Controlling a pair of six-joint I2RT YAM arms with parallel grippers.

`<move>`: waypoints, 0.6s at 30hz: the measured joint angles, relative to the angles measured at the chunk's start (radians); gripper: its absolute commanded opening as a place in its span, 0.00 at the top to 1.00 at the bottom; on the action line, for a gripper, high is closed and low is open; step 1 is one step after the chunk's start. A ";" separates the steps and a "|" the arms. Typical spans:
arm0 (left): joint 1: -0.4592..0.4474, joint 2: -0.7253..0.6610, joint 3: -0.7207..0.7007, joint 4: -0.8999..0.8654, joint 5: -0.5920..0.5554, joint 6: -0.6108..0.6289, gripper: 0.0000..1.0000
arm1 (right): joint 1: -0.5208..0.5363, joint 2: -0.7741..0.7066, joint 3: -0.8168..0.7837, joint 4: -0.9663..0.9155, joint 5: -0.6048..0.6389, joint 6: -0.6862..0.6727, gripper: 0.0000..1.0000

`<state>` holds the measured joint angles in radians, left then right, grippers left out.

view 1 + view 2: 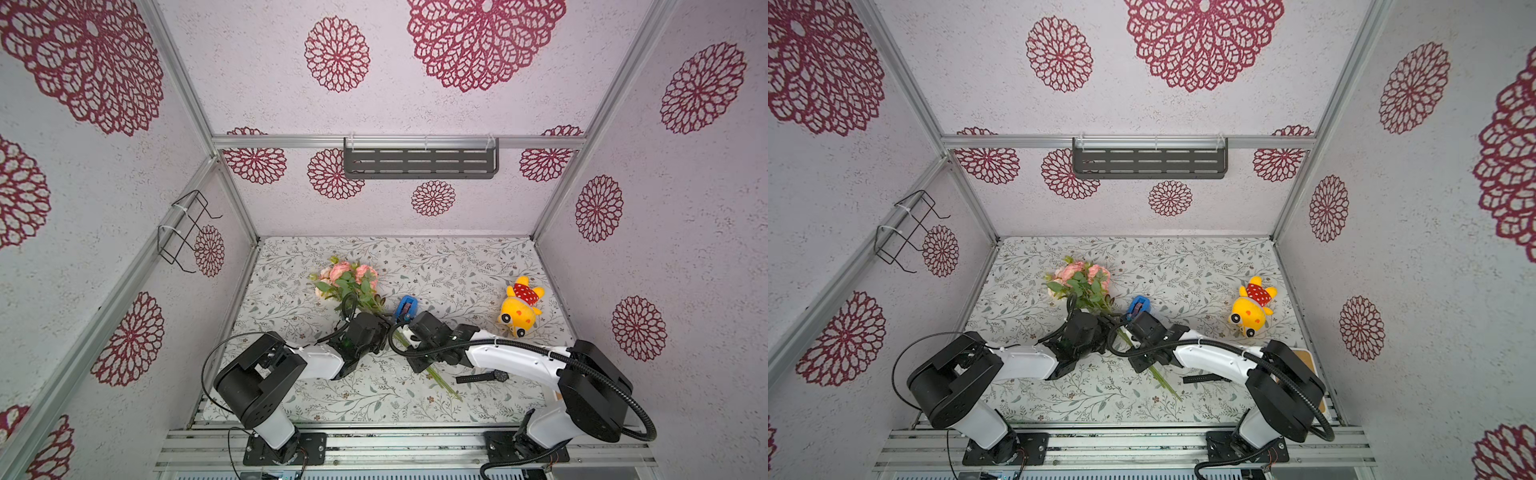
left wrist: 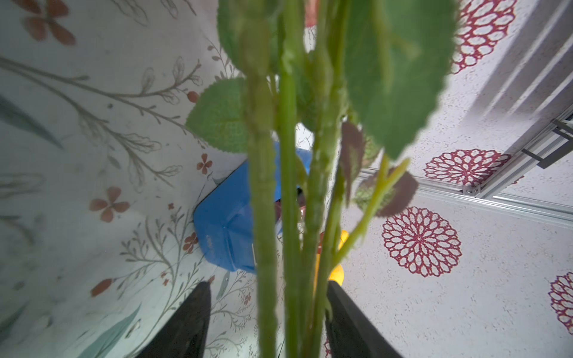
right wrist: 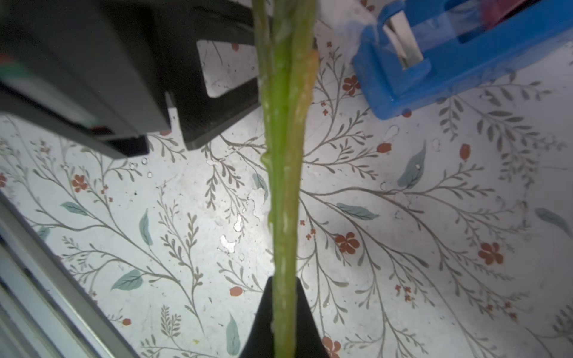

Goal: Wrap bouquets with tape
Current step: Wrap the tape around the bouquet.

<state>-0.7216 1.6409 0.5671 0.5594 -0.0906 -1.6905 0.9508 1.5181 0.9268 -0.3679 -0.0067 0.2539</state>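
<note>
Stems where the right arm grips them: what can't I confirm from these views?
Whether tape is on the stems: right wrist view, too glossy and blurred.
Roll in the dispenser: cut by the right wrist edge, behind stems in left wrist view, tiny in top views.
Both arms' jaws: top views, under the wrists.

- The left arm (image 1: 316,361) and right arm (image 1: 511,357) each have glossy white shells between bulky matte-black joint housings (image 1: 249,386).
- A thick, ribbed black hose (image 1: 649,417) runs along the right arm, fastened with white ties (image 1: 496,341).
- A thin black cable (image 1: 203,370) loops beside the left arm.
- Each arm stands on a black base plate (image 1: 311,446) with small screws.
- The left gripper (image 2: 267,282) and right gripper (image 3: 285,279) have plain black, wedge-shaped fingers (image 2: 189,322).
</note>
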 measured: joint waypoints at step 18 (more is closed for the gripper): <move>0.002 0.080 0.060 -0.006 0.067 0.004 1.00 | 0.077 0.047 0.045 -0.058 0.142 -0.077 1.00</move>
<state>-0.7197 1.7214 0.6273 0.5537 -0.0235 -1.6863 1.0275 1.5654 0.9714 -0.4259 0.1352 0.1768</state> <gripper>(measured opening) 0.101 0.074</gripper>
